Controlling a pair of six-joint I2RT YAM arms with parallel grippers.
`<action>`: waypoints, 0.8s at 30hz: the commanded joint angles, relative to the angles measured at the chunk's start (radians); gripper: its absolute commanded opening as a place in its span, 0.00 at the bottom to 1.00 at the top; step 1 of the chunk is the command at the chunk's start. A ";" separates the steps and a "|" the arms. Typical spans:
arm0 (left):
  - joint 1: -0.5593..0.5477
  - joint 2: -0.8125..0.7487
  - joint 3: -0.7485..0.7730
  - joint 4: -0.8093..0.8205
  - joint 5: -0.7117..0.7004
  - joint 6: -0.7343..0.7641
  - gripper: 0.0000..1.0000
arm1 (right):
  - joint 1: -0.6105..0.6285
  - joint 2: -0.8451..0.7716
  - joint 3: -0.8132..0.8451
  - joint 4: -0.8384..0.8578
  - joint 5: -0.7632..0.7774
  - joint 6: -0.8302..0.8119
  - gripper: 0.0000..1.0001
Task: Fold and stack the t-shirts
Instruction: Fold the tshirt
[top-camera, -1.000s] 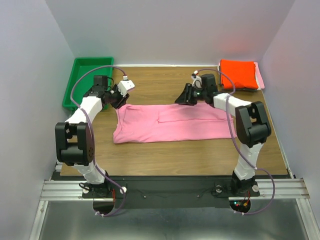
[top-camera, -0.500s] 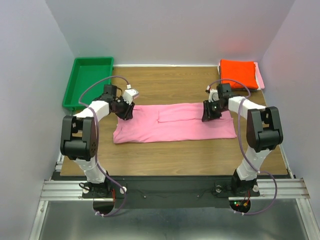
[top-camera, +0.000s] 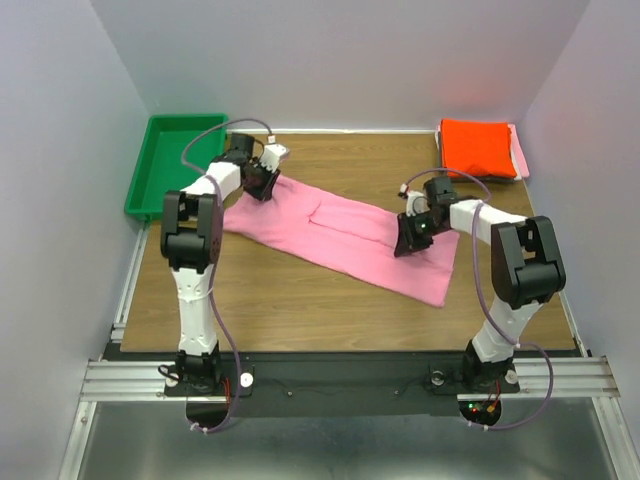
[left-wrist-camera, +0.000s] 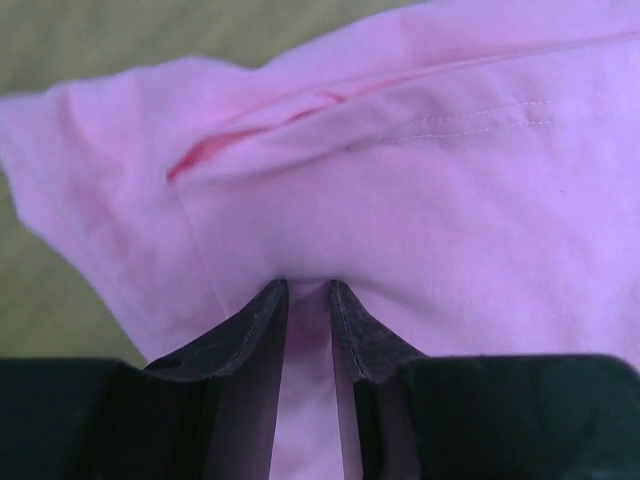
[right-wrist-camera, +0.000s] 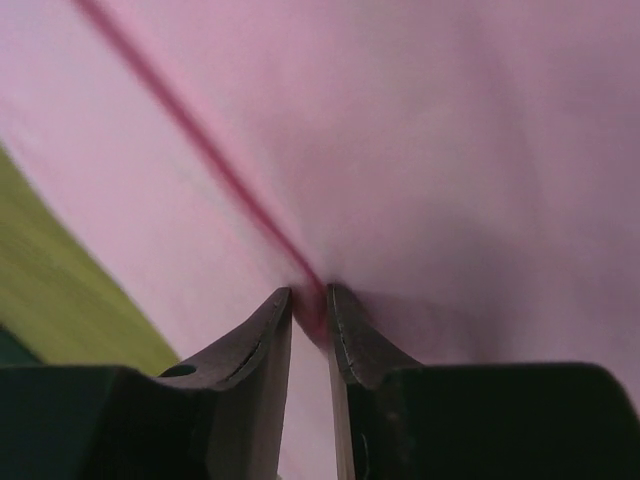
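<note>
The left gripper (left-wrist-camera: 307, 285) and the right gripper (right-wrist-camera: 307, 292) each press, slightly open, on the big soft pink cotton t-shirt (top-camera: 345, 238), slanted across the middle of the top view, probably to turn it on the table.

From above and behind the arm bases you look down across the whole desk (top-camera: 300, 310) toward the far wall, while the wrist cameras sit close behind the left fingers (left-wrist-camera: 250, 335) and right fingers (right-wrist-camera: 250, 335), sharing with it the pink t-shirt (top-camera: 340, 235) and the wooden table top.
</note>
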 joint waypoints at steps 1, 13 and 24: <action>-0.042 0.144 0.357 -0.130 -0.056 0.038 0.37 | 0.099 -0.036 -0.022 -0.241 -0.218 -0.065 0.27; -0.046 -0.247 0.030 0.074 0.023 -0.194 0.37 | 0.068 -0.060 0.182 -0.258 0.042 -0.149 0.30; -0.046 -0.281 -0.204 0.054 -0.143 -0.293 0.23 | 0.068 0.117 0.144 -0.228 0.107 -0.138 0.25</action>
